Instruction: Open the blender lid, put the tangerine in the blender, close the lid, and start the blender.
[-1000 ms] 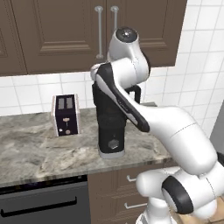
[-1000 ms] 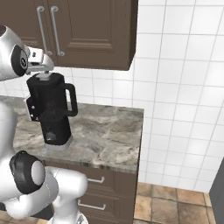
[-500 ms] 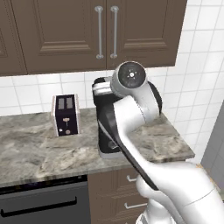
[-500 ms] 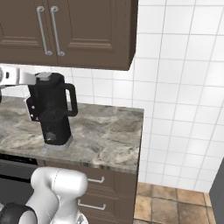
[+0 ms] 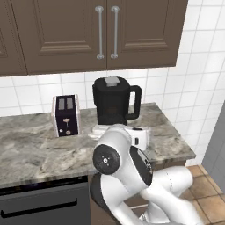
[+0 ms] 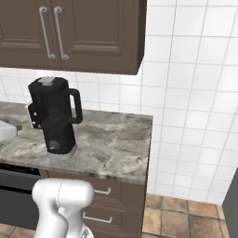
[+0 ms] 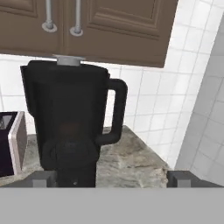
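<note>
The black blender (image 5: 112,104) (image 6: 53,116) stands on the marble counter, its handle to the right. The blender lid (image 5: 112,81) (image 6: 47,82) (image 7: 70,61) sits flat on the jug with its grey cap up. My gripper (image 7: 111,178) is open and holds nothing. It sits low in front of the blender and faces the base and its front knob (image 7: 72,154), a short gap away. Its white hand (image 5: 138,135) shows in front of the base's right side. A faint brownish patch shows through the dark jug wall; I cannot tell whether that is the tangerine.
A silver-and-dark toaster (image 5: 66,115) (image 7: 11,142) stands left of the blender. Brown wall cabinets (image 5: 101,30) hang above, and white tiles back the counter. The counter edge (image 6: 146,139) ends to the right, above a tiled floor. My arm's elbow (image 5: 107,160) rises before the counter front.
My arm has swung down from beside the blender's top to low in front of the counter. The gripper has come down to base height. The lid stays on the jug.
</note>
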You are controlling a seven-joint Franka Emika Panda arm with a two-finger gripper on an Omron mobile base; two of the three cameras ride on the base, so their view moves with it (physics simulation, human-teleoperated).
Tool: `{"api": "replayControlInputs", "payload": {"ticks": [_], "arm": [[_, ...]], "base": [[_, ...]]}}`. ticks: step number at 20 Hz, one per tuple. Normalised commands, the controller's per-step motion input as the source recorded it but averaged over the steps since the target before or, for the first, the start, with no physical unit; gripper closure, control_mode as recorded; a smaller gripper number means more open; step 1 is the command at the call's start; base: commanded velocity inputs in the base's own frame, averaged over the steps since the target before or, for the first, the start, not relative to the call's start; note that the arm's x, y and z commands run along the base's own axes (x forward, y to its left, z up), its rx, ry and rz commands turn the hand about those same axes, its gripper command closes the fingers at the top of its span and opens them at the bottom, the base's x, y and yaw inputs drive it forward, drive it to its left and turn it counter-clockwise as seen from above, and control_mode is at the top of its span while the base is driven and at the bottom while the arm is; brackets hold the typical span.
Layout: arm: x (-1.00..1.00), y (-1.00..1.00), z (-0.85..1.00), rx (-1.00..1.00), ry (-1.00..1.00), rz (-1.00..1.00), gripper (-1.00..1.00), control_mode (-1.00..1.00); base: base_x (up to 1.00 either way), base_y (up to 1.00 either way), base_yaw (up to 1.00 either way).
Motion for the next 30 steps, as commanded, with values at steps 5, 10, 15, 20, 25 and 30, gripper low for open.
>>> {"api": "replayControlInputs", "payload": {"ticks": [5,10,15,20,25,30], "arm": [[-0.39,-0.07,-0.86,0.00,-0.08,-0.34,-1.00,-1.00],[-0.03,-0.32,-0.70,-0.03,-0.01,-0.19,-1.00,-1.00],[0.30,-0.33,-0.57,0.00,-0.15,-0.06,-1.00,-1.00],[0.40,-0.21,-0.29,0.00,-0.18,0.00,-1.00,-1.00],[0.36,-0.04,-0.21,0.00,-0.07,0.00,-1.00,-1.00],[0.21,0.00,-0.10,0.00,-0.01,0.00,-1.00,-1.00]], "base": [[0.00,0.00,0.00],[0.00,0.00,0.00],[0.00,0.00,0.00],[0.00,0.00,0.00],[0.00,0.00,0.00],[0.00,0.00,0.00]]}}
